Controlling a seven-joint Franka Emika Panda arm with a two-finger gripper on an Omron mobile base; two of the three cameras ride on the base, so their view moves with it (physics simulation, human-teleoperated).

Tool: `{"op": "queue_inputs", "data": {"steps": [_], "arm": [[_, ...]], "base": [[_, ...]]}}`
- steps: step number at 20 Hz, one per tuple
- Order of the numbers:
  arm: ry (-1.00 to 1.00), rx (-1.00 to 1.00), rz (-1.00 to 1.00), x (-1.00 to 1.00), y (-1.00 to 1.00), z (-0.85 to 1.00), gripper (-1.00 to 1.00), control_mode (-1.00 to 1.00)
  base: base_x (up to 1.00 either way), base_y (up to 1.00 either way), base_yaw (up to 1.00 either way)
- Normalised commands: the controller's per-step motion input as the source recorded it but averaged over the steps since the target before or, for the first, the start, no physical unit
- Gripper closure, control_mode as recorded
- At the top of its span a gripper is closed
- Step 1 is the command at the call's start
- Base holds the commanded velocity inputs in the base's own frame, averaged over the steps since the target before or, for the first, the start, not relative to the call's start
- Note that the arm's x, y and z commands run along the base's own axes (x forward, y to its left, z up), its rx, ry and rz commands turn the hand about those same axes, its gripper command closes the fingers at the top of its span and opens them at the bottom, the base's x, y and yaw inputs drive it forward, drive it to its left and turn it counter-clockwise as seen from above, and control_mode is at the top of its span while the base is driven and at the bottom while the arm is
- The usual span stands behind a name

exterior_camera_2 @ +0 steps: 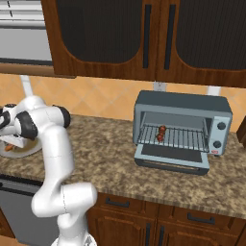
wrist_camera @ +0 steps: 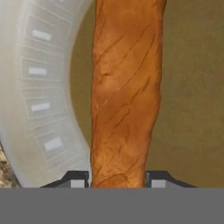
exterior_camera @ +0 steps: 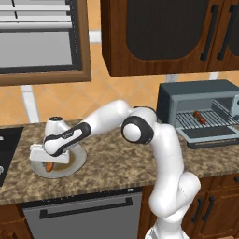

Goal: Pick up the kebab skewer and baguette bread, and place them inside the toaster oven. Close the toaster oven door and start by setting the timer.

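Note:
The baguette bread (wrist_camera: 124,87), a long orange-brown loaf, lies on the grey plate (wrist_camera: 39,105) at the counter's left end. My gripper (wrist_camera: 118,180) is down over the plate, shut on the loaf, with one fingertip against each side. From the base only an orange tip of the baguette bread (exterior_camera: 48,165) (exterior_camera_2: 9,148) peeks from under my hand on the plate (exterior_camera: 74,163) (exterior_camera_2: 21,152). The kebab skewer (exterior_camera: 200,116) (exterior_camera_2: 161,133) rests on the wire rack inside the toaster oven (exterior_camera: 196,91) (exterior_camera_2: 182,103). The toaster oven door (exterior_camera: 210,135) (exterior_camera_2: 170,156) hangs open, flat in front.
Two knobs (exterior_camera_2: 220,134) sit on the oven's right side. Dark wood cabinets (exterior_camera: 163,32) hang above the granite counter (exterior_camera: 121,163). A framed window (exterior_camera: 42,42) is at the left, a black stove edge (exterior_camera: 7,149) left of the plate, and a dishwasher front (exterior_camera: 84,217) lies under the counter.

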Motion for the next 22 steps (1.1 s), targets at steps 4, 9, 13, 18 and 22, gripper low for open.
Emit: {"op": "queue_inputs", "data": {"steps": [4, 9, 13, 18, 22], "arm": [[-0.01, 0.04, 0.00, -0.17, -0.33, 0.27, 1.00, -1.00], [-0.10, 0.07, 0.00, -0.51, -0.64, 0.72, 1.00, -1.00], [-0.11, 0.06, 0.00, -0.58, -1.00, 0.71, 1.00, -1.00], [-0.01, 0.00, 0.00, -0.64, -1.00, 0.44, 1.00, -1.00], [0.00, 0.00, 0.00, -0.55, -1.00, 0.25, 1.00, -1.00]], "base": [[0.00, 0.00, 0.00], [0.00, 0.00, 0.00], [0.00, 0.00, 0.00], [0.00, 0.00, 0.00], [0.00, 0.00, 0.00]]}}
